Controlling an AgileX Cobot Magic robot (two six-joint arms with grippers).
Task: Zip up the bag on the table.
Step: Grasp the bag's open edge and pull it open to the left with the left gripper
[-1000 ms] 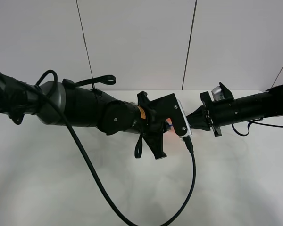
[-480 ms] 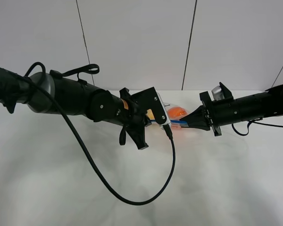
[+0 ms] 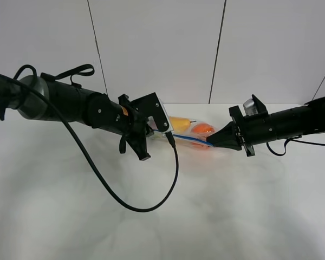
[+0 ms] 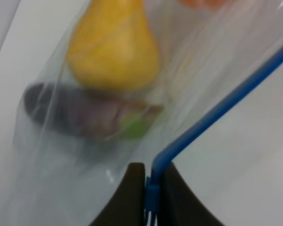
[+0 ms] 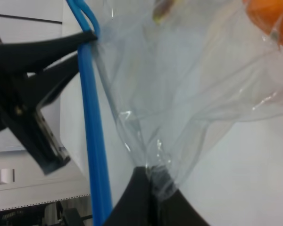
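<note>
The clear bag (image 3: 192, 132) lies on the white table (image 3: 151, 227) between my two arms. A yellow pear (image 4: 115, 47) and a purple eggplant (image 4: 85, 115) show through it, and so does an orange (image 3: 203, 129). Its blue zipper strip (image 3: 192, 139) stretches between the grippers. My left gripper (image 4: 151, 172) is shut on the strip partway along it. The right gripper (image 5: 148, 175) is shut on the crinkled plastic at the bag's right corner, right beside the strip (image 5: 92, 117). In the high view the left gripper (image 3: 147, 132) is mostly hidden under its wrist mount.
A black cable (image 3: 124, 200) loops from the left wrist down over the table in front of the bag. Grey wall panels (image 3: 157, 49) stand behind the table's far edge. The right arm (image 3: 287, 127) stretches in low from the right.
My left gripper has slid left along the blue zipper strip, away from the right gripper, uncovering the pear and orange. The right arm has stayed where it was.
</note>
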